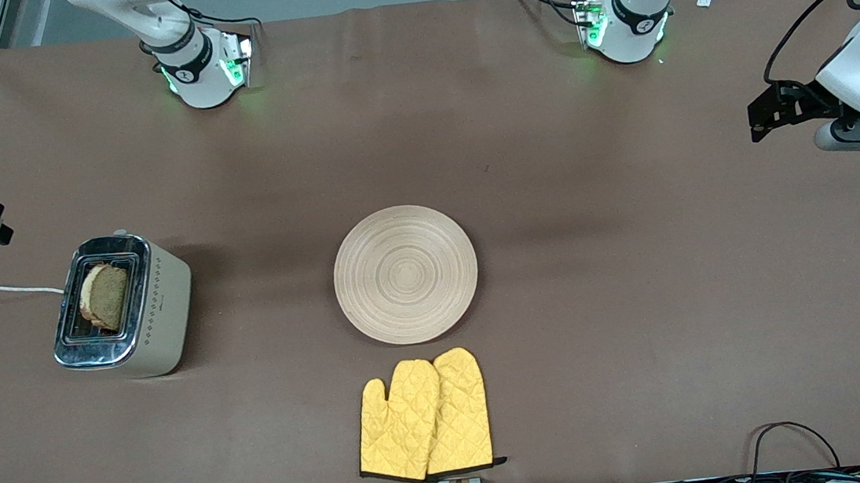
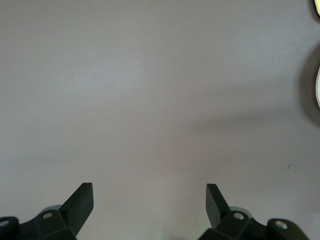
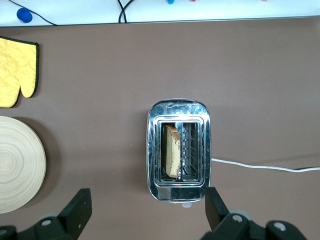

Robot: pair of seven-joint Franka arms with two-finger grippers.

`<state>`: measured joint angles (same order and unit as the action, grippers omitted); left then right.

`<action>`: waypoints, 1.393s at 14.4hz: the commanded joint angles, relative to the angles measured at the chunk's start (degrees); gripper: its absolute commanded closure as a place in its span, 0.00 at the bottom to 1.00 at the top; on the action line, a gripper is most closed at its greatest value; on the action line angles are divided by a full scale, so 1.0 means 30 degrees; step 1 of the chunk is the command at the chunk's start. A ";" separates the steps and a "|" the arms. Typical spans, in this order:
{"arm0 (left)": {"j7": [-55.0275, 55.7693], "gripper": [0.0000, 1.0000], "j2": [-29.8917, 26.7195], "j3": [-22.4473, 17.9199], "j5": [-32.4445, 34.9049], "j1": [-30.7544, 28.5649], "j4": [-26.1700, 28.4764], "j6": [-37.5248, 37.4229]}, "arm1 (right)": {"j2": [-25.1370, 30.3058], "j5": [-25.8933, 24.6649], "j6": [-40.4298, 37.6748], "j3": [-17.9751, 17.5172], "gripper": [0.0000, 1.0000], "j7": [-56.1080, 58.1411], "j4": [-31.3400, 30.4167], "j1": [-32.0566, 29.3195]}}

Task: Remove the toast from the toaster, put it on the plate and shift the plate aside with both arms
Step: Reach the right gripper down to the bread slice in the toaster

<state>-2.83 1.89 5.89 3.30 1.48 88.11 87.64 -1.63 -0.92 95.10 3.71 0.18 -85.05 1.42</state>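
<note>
While our right gripper (image 3: 147, 207) hangs wide open and empty over the toaster (image 1: 121, 307), the toast (image 1: 104, 296) stands in one slot. Our left gripper (image 2: 149, 200), equally spread and empty, hovers over bare table toward the left arm's end. The plate (image 1: 405, 274) lies mid-table, with yellow mitts (image 1: 423, 417) nearer the front camera.
</note>
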 commanded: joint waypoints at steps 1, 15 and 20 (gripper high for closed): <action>-0.0229 0.01 0.0337 0.0058 0.0101 0.0033 -0.0366 -0.0211 | -0.0102 -0.0131 -0.0236 -0.0210 0.00 0.0029 0.0255 -0.0181; -0.0140 0.01 0.1158 0.0087 0.0131 0.0326 -0.0395 0.0345 | -0.5345 0.0132 0.1660 -0.0151 0.00 0.0117 -0.1233 -0.1645; -0.0140 0.01 0.1158 0.0146 0.0131 0.0355 -0.0395 0.0522 | -0.6047 0.0658 0.4071 -0.0180 0.11 0.0117 -0.3436 -0.1763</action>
<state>-2.83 5.03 6.25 3.30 2.29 88.06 89.26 -20.27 -0.26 106.16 4.08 0.22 -93.28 -2.96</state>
